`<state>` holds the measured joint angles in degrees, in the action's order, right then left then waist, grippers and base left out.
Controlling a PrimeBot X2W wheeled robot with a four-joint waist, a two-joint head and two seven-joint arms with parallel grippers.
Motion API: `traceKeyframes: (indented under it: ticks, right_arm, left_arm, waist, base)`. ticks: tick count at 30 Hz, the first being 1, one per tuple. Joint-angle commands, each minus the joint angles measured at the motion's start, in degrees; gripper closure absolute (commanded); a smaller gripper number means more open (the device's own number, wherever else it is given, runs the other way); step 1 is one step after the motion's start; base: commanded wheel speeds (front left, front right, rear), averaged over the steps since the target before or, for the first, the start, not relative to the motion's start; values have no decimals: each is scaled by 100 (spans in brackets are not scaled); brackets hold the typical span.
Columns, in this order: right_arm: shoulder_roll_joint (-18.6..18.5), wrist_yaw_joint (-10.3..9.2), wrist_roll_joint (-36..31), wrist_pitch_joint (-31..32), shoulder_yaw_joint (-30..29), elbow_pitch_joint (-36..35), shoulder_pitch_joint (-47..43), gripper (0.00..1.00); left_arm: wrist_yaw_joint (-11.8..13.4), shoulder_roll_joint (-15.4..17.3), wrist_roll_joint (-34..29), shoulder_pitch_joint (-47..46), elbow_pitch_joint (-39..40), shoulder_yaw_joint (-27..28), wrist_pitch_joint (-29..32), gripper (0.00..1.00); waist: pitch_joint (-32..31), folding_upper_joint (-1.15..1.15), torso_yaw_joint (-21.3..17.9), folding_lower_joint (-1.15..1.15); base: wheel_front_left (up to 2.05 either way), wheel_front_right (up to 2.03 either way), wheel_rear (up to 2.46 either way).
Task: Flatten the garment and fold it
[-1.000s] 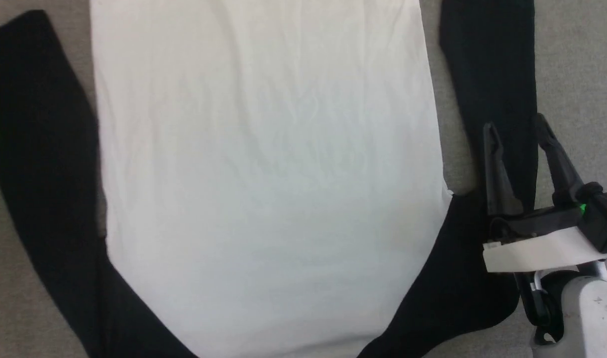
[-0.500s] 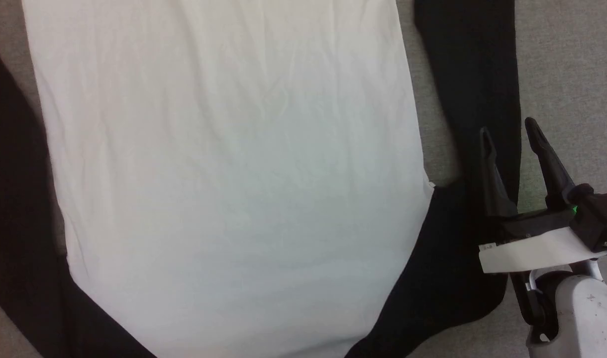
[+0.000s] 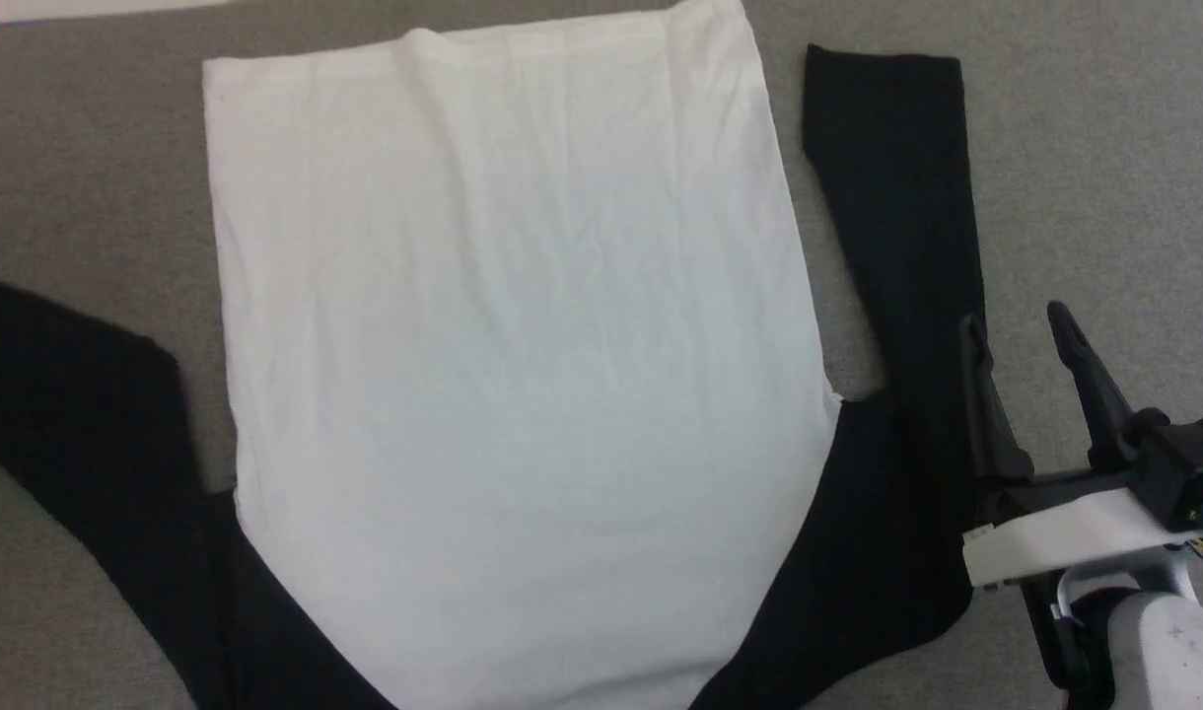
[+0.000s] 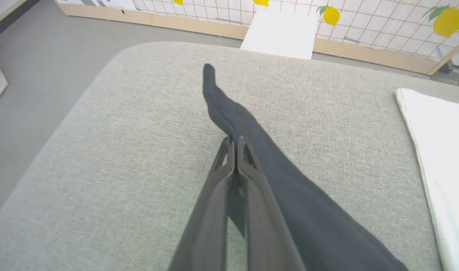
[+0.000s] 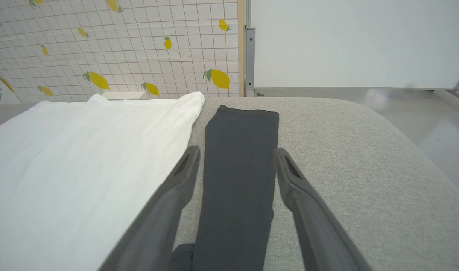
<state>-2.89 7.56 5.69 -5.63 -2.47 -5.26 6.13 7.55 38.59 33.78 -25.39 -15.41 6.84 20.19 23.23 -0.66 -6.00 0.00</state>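
The garment (image 3: 513, 345) lies spread out with its white body flat, hem at the far end, and a black sleeve on each side. In the left wrist view my left gripper (image 4: 235, 138) is shut, its fingertips pinched on the edge of the left sleeve (image 4: 289, 180). That sleeve narrows to a ridge beyond the tips. My right gripper (image 3: 1014, 318) is open at the lower right. Its two fingers stand astride the right sleeve (image 3: 897, 197), which runs straight between them (image 5: 237, 151) to its cuff (image 5: 248, 113).
The garment rests on a grey upholstered cushion (image 3: 1104, 148) with rounded corners. Grey floor (image 4: 34, 75) drops away past its edges. A lemon-patterned wall (image 5: 120, 45) and a white board (image 4: 280, 34) stand beyond the far side.
My left gripper has gone from open to shut. The head camera has shifted, so the hem and the right cuff have come into view. The right gripper stays open over the right sleeve.
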Motion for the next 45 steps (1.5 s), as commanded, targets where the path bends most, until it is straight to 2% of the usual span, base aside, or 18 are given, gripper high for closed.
traceKeyframes:
  ticks: [1,6,11,16,20,26,32,34,35,37,41,45]
  right_arm:
    - [1,-8,60,29,-32,26,-136,0]
    - [1,-8,122,119,-121,-5,-460,0]
    - [1,-8,173,190,-213,-80,-707,0]
    - [2,-8,232,223,-249,-112,-869,0]
    - [2,-8,264,254,-226,-139,-902,0]
    - [2,-8,264,319,-172,-183,-914,0]
    - [2,-8,211,399,-126,-240,-943,0]
    - [2,-8,202,430,-87,-267,-939,0]
    - [2,-8,204,473,7,-295,-916,0]
    - [2,-8,209,497,49,-301,-904,0]
    - [2,-8,177,524,49,-291,-916,0]
    - [2,-8,185,528,84,-269,-908,0]
  left_arm:
    - [-31,97,-37,185,54,68,-89,100]
    - [-119,274,7,659,225,311,-280,100]
    - [-146,362,135,1119,844,538,-235,100]
    - [-118,212,320,1435,1781,551,-54,100]
    - [-52,1,341,1609,2633,266,129,100]
    - [28,-618,229,1615,3653,-739,292,100]
    - [-130,-1602,-10,1192,3692,-2319,321,100]
    - [-145,-1984,-88,1085,3489,-2787,304,100]
    - [-183,-2500,-186,988,3048,-3378,232,100]
    - [-238,-2775,-220,957,2720,-3680,156,100]
    - [-428,-3128,-304,954,1973,-4274,126,100]
    - [-588,-3313,-443,896,1191,-4746,77,100]
  waist:
    - [-830,66,347,0]
    - [-1356,66,484,0]
    - [-1643,66,605,0]
    - [-1813,66,685,0]
    - [-1885,66,695,0]
    - [-1956,66,663,0]
    - [-1958,66,601,0]
    - [-1947,66,553,0]
    - [-1895,66,424,0]
    - [-1865,66,341,0]
    - [-1819,66,187,0]
    - [-1787,66,47,0]
  base:
    - [0,0,0]
    - [0,0,0]
    - [0,0,0]
    - [0,0,0]
    - [0,0,0]
    - [0,0,0]
    - [0,0,0]
    - [0,0,0]
    - [0,0,0]
    - [0,0,0]
    - [0,0,0]
    - [0,0,0]
